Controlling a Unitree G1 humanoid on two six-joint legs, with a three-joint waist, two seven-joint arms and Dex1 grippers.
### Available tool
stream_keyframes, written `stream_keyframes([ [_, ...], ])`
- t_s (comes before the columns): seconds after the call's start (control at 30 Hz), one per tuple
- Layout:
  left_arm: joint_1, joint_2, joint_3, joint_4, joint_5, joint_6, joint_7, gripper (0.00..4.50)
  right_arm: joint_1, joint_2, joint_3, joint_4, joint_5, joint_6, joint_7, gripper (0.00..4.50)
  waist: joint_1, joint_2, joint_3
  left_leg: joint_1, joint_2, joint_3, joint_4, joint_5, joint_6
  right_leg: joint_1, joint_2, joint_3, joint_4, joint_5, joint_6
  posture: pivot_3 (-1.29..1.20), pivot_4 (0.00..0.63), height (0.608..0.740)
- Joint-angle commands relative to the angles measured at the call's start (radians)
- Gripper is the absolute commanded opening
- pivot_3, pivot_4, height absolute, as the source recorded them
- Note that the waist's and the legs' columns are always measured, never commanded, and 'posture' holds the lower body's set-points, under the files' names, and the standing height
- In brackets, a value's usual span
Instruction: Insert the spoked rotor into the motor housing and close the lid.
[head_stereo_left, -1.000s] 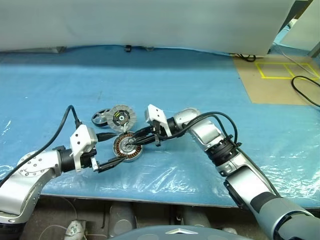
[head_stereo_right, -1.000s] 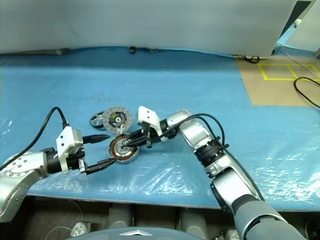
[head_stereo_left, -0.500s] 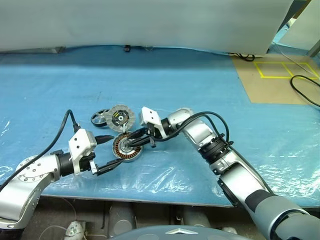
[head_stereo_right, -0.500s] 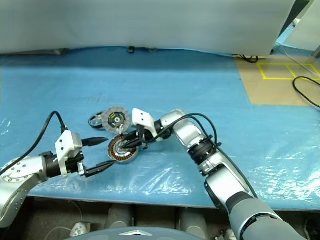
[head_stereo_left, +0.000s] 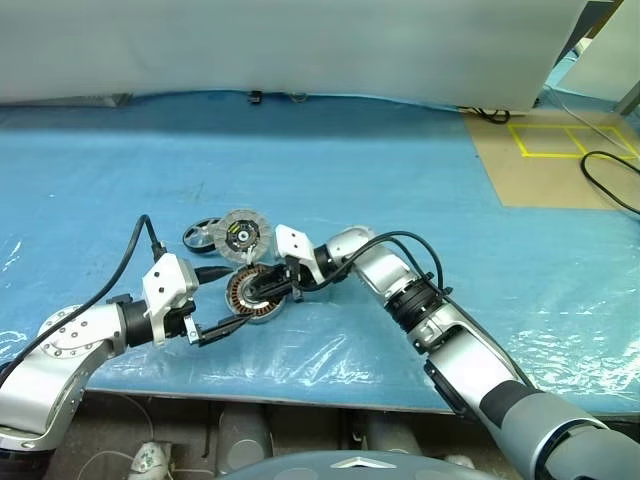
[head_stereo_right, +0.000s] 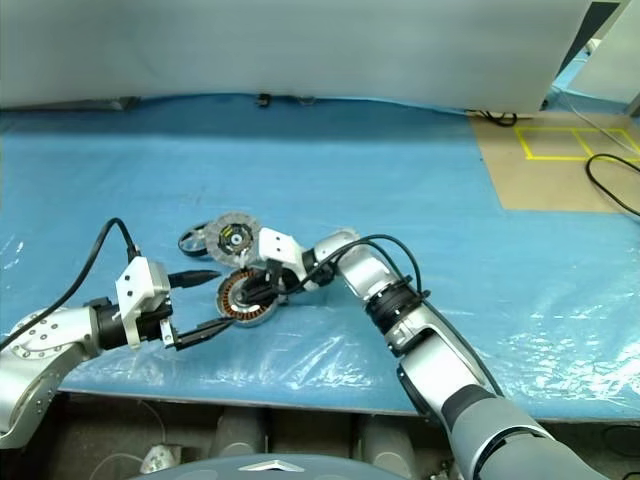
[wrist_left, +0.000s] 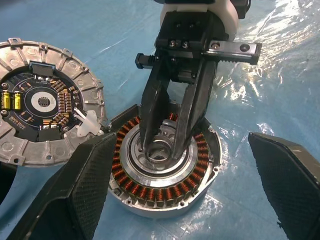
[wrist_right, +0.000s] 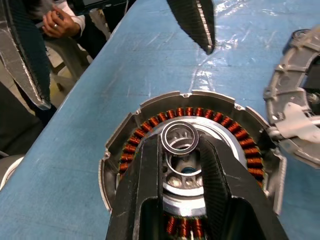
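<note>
The motor housing (head_stereo_left: 255, 294), a silver drum ringed with copper windings, lies on the blue mat (head_stereo_left: 330, 170). My right gripper (head_stereo_left: 262, 289) reaches down onto its metal centre, shut on a small thin ring (wrist_right: 180, 138) held between the fingertips. My left gripper (head_stereo_left: 224, 301) stands wide open just left of the housing, one finger (wrist_left: 82, 192) on each side of it and not touching. The lid (head_stereo_left: 243, 235) lies tilted just behind the housing, radial face with its black-and-yellow centre up. The dark spoked rotor (head_stereo_left: 203, 236) lies at the lid's left edge, partly tucked under it.
A tan board (head_stereo_left: 560, 165) marked with yellow tape lies at the back right, and a black cable (head_stereo_left: 612, 185) runs over it. The mat's front edge runs just below my arms. A person's hands (wrist_right: 59, 21) show beyond the table in the right wrist view.
My right gripper has sunk a little and shifted left onto the housing's centre, still holding the ring. The left gripper has stayed open in place.
</note>
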Motion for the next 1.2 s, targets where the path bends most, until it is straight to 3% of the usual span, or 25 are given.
stream_keyframes([
  [0.03,-0.004,-0.003,0.008,-0.018,0.001,-0.017,0.000,4.46,0.004,-0.028,0.004,-0.058,-0.007,0.004,0.036,0.67,0.000,0.000,0.000,0.000,0.000,0.000,0.000,0.000,0.000,0.000,0.000,0.000,0.000,0.000,0.000,0.00,0.150,0.740],
  [1.2,-0.032,-0.021,-0.016,0.009,0.016,-0.032,-0.001,4.46,0.023,-0.017,-0.004,-0.010,-0.057,-0.038,-0.021,0.67,-0.001,0.000,0.000,0.000,0.000,0.000,0.000,0.000,0.000,0.000,0.000,0.000,0.000,0.000,0.000,0.00,0.150,0.740],
])
